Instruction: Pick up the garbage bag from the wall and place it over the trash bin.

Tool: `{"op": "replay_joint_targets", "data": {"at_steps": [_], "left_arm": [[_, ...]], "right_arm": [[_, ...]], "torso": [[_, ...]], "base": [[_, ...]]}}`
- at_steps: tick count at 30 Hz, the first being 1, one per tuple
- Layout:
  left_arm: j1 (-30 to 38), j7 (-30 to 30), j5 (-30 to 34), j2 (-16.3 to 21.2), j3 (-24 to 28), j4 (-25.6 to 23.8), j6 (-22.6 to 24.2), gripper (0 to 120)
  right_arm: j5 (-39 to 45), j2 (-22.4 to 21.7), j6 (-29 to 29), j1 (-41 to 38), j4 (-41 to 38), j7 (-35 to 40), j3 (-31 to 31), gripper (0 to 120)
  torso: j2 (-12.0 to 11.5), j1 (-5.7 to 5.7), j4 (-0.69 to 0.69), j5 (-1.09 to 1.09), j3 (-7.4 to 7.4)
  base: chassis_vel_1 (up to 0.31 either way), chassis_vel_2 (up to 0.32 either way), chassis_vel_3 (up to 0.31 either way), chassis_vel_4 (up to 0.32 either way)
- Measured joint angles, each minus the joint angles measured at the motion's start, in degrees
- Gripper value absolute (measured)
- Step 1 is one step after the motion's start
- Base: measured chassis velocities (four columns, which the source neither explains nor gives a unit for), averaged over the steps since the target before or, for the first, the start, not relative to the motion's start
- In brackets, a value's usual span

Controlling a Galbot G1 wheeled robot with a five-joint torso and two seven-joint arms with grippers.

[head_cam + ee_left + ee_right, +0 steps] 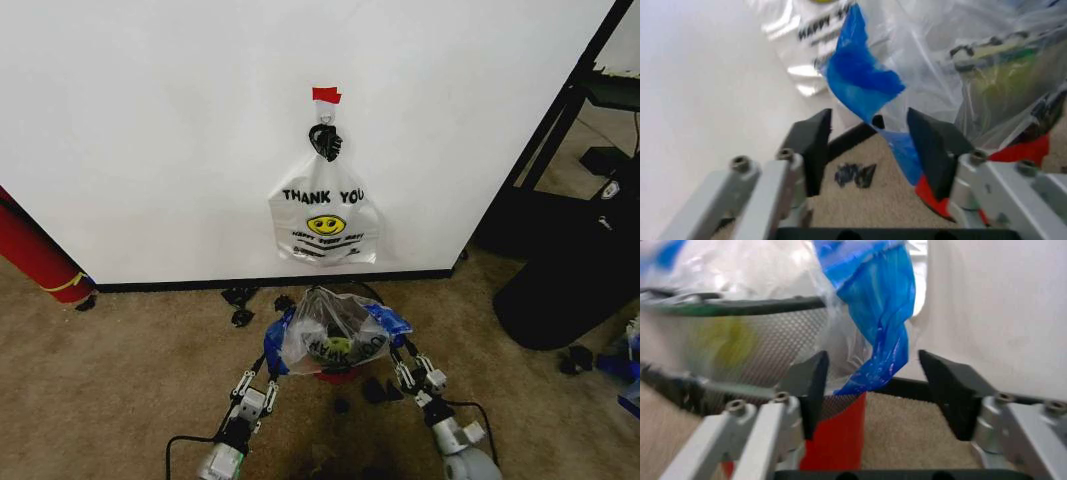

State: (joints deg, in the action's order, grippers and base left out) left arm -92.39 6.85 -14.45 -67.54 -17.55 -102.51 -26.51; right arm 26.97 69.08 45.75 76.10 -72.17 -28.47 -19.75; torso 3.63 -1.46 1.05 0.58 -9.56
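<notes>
Fingers (815, 145) both sides spread wide, garbage bag (335, 335) blue patches between.

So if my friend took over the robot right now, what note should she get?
Left gripper: open, a blue patch of the thin translucent whitish garbage bag between its fingers.
Right gripper: open, beside the other blue patch.
The bag sits draped over the small round dark trash bin, below the plain white wall.
Done: bag off the wall and onto the bin.
Left: back both arms away.
A translucent white "THANK YOU" bag hangs on the wall hook.
</notes>
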Motion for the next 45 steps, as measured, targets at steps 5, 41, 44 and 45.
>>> {"op": "replay_joint_targets", "data": {"at_steps": [5,41,44,45], "left_arm": [[-2.09,-2.89,-0.68,1.63,-2.43,-2.38,-3.73,71],[13.06,-32.43,41.78,13.23,-5.04,-7.07,-4.23,100],[17.18,-30.64,43.95,16.25,-2.86,-6.13,1.05,100],[19.89,-30.2,44.6,17.26,-1.26,-4.64,2.77,100]], "right_arm": [[-2.98,-3.84,1.27,3.73,-4.37,-0.61,-2.62,71],[3.06,-4.67,1.23,4.23,-22.91,1.02,-2.77,100],[2.98,-4.5,-0.1,2.79,-27.34,4.85,-2.15,100],[2.54,-4.37,-0.54,2.81,-29.08,6.25,-2.47,100]], "torso": [[0.0,0.0,0.0,0.0,0.0],[0.0,-0.01,0.01,0.01,-0.01],[0.0,-0.01,-0.06,0.01,-0.01],[0.0,-0.01,-0.07,0.03,-0.01]], "base": [[0.0,0.0,0.0,0.0],[0.0,0.0,0.0,0.0],[0.0,0.0,0.0,0.0],[0.0,0.0,0.0,0.0]]}}
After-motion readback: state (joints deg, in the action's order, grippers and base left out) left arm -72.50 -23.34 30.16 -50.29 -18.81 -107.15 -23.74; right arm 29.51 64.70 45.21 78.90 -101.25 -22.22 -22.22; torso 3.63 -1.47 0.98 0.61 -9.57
